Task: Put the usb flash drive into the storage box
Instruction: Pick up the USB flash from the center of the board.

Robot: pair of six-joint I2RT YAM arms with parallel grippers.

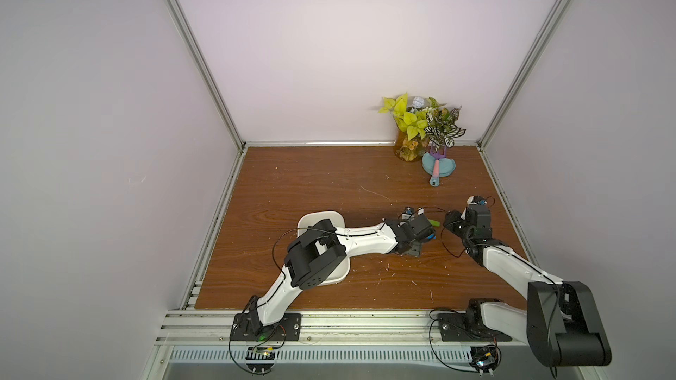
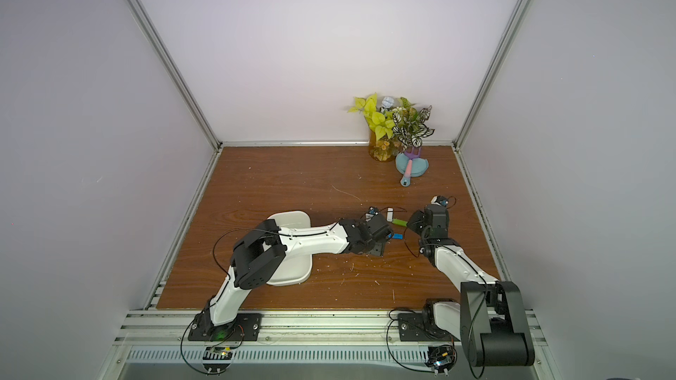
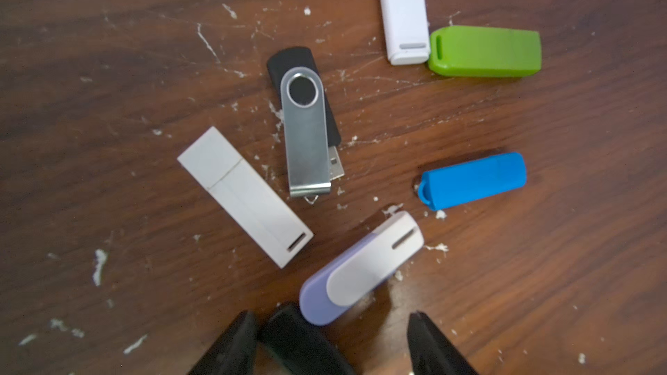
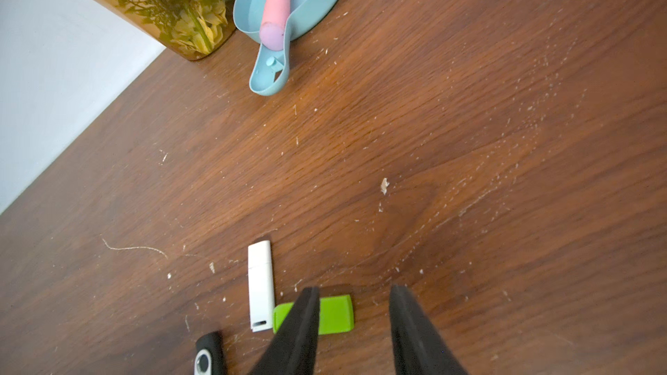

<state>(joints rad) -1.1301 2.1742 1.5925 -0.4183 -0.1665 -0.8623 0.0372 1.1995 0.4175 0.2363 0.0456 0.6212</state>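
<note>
White storage box (image 1: 311,218) on bench (image 1: 329,184) left side, partly under L arm (image 1: 365,241). Seven usb flash drives (image 3: 306,128) lie mid-bench, outside box. L fingers (image 3: 429,340) apart beside lilac drive (image 3: 361,268); R fingers (image 4: 408,319) apart, empty, near green drive (image 4: 335,313).

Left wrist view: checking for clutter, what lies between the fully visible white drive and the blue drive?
The silver-clipped black drive: its clip end sits between the white drive and the blue drive, in the left wrist view.
</note>
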